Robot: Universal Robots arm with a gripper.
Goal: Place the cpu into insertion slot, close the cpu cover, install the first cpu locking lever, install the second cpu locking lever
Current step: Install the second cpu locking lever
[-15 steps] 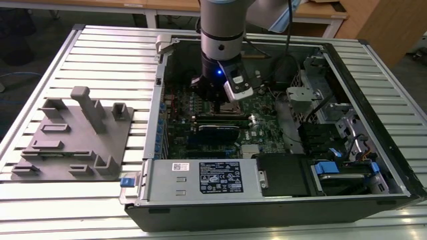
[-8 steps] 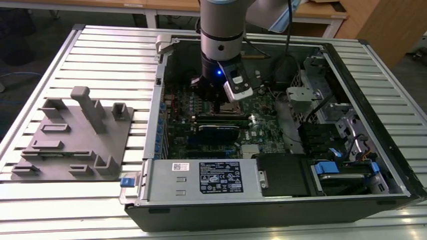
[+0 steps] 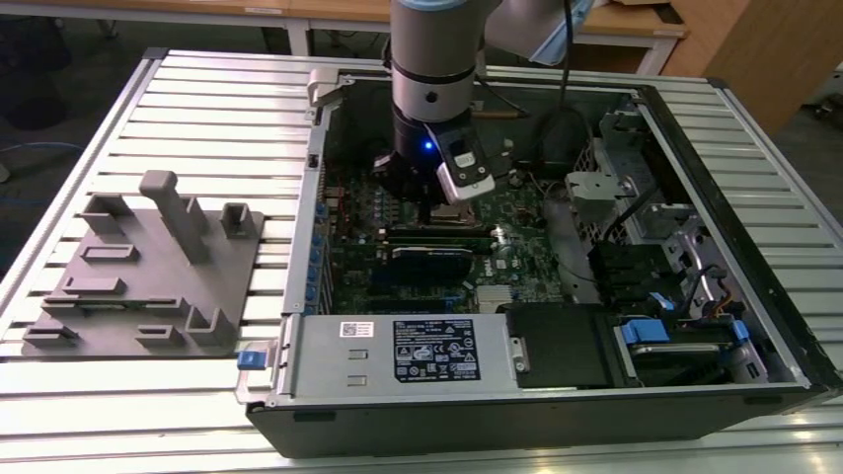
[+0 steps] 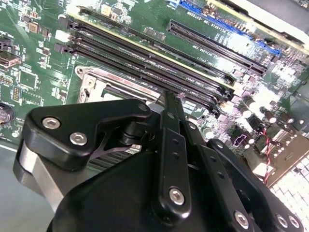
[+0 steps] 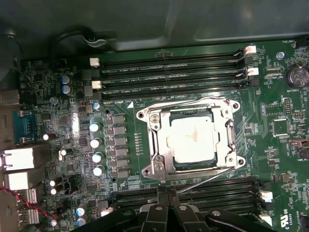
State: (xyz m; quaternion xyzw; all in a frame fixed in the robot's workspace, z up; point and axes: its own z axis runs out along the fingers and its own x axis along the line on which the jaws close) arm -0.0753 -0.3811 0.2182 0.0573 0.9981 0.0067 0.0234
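The gripper (image 5: 166, 195), seemingly shut and empty, hovers beside the insertion slot (image 5: 193, 137); the cpu (image 5: 193, 139) sits seated, the cpu cover (image 5: 157, 166) down, a lever apparently still loose.

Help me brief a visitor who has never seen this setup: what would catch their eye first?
Probably the robot arm reaching down into the open computer case, its gripper low over the green circuit board. In the first wrist view, the cpu sits in the insertion slot with the cpu cover down around it. A grey fixture block lies at the exterior view's left.
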